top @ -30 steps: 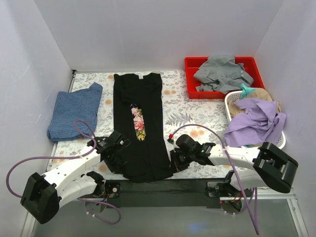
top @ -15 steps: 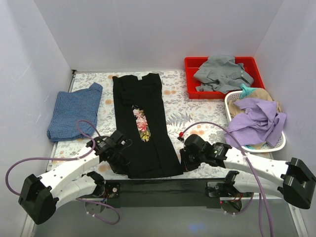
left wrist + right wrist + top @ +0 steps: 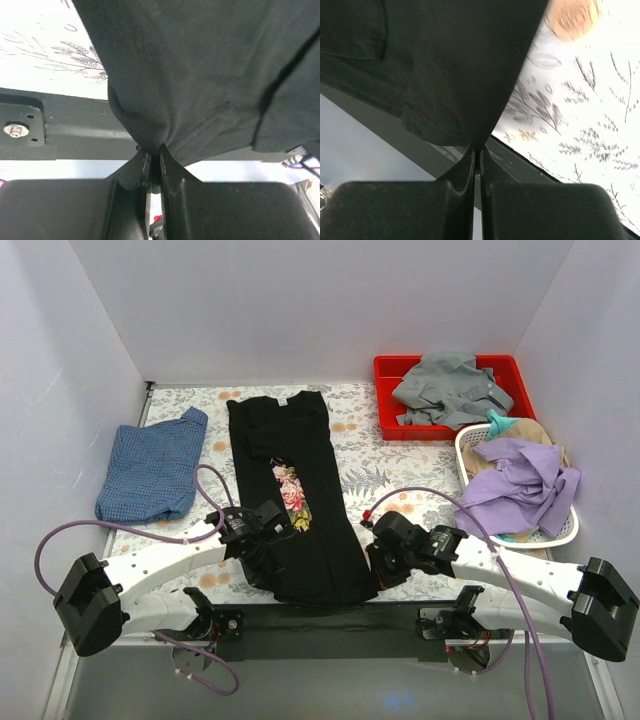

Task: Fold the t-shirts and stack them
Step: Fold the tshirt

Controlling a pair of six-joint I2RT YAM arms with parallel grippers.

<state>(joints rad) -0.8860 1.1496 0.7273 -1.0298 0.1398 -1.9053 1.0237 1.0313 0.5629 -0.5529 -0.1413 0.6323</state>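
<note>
The black t-shirt [image 3: 290, 480] with a pink-rose print lies lengthwise down the middle of the table, folded into a long strip, collar at the far end. My left gripper [image 3: 262, 558] is shut on its near left hem corner [image 3: 150, 142]. My right gripper [image 3: 378, 562] is shut on its near right hem corner [image 3: 477, 140]. Both corners are lifted a little off the table. The mottled blue t-shirt [image 3: 150, 468] lies folded at the left side of the table.
A red tray [image 3: 395, 375] with a grey garment stands at the back right. A white basket [image 3: 470, 445] holding lilac and tan clothes sits at the right edge. The floral tablecloth [image 3: 390, 475] covers the table. A black bar [image 3: 330, 615] runs along the near edge.
Both grippers have carried the shirt's near hem to the right. The left gripper moved right and inward; the hem is now bunched narrower and the strip slants right.
</note>
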